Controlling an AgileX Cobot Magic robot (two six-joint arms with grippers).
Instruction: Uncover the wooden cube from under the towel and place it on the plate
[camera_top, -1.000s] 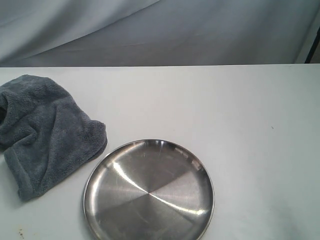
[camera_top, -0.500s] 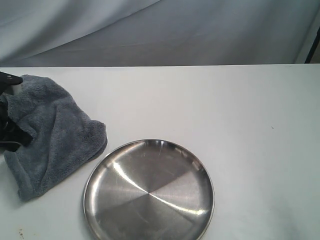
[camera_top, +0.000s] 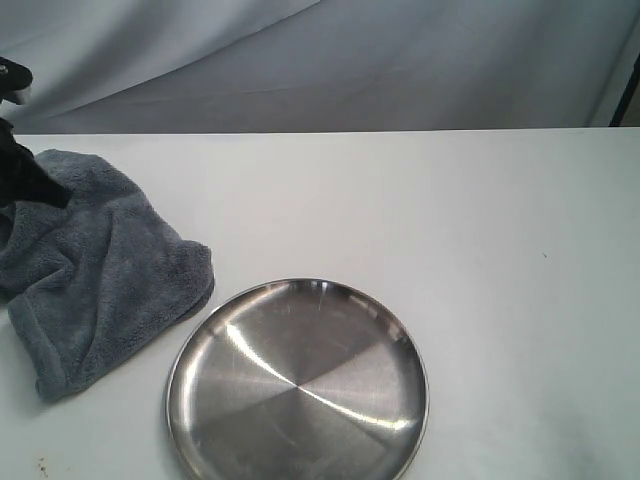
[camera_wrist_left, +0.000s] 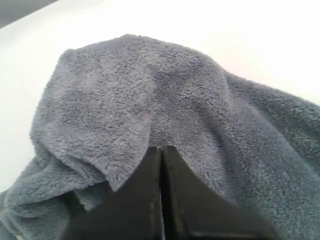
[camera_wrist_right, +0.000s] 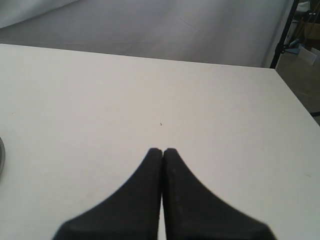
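Over the past second the left gripper (camera_wrist_left: 161, 150) comes into the scene from the left edge, where a second ago only the towel (camera_top: 100, 270) and the plate (camera_top: 297, 380) show. Half a second ago it sits over the towel's left side; now it stands farther back, over the far left corner of the cloth. The towel itself looks hardly altered: it lies bunched at the left of the table (camera_top: 450, 220), with its near right edge just beside the plate's rim, and no part of it is lifted clear. In the left wrist view the jaws are pressed together with their tips clear above the plush pile. No cloth shows between them, so it looks like a closed, empty pinch. The right gripper (camera_wrist_right: 162, 151) is also closed on nothing, hovering over bare table to the right of the plate. The cube is not visible in any view; judging by the rounded hump in the cloth, it probably remains under the towel. The plate is bare. So the uncovering is only at the approach stage: the left jaws likely need to part and take a real fold before the towel can be drawn off.
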